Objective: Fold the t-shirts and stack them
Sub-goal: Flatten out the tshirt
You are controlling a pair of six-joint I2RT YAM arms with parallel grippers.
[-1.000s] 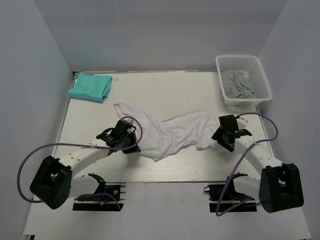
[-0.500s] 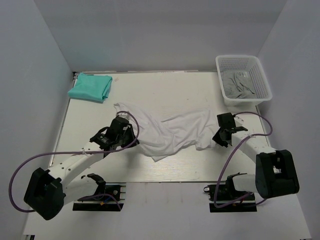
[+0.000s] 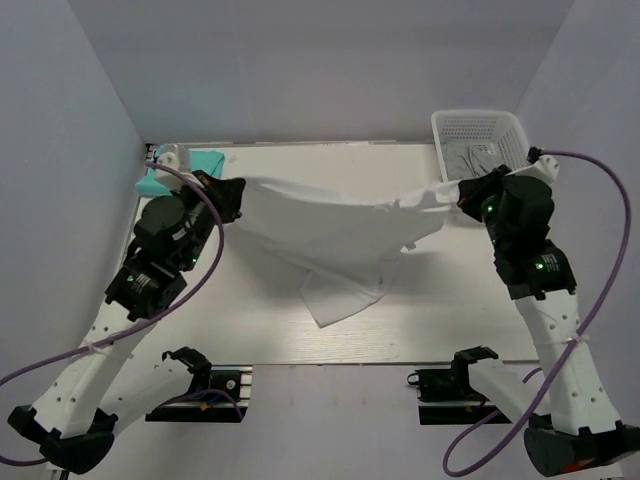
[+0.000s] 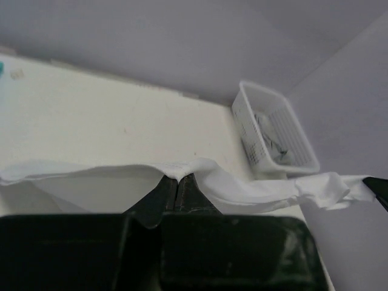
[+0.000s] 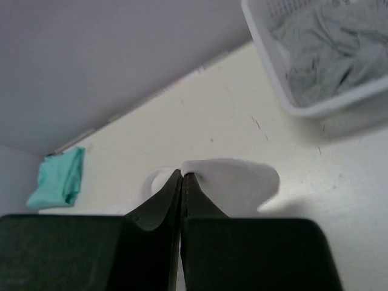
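White t-shirt (image 3: 330, 225) hangs stretched in the air over the table (image 3: 450, 310). Left gripper (image 3: 235, 188) pinches one edge, right gripper (image 3: 465, 192) the other (jaws pressed tight on cloth). Teal t-shirt (image 5: 59, 179) lies folded at the far-left corner.

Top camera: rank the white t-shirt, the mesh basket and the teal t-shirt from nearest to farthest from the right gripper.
1. white t-shirt: pinched in the right gripper, stretched away to its left.
2. mesh basket: just beyond the gripper, far right corner.
3. teal t-shirt: far left corner, across the whole workspace.
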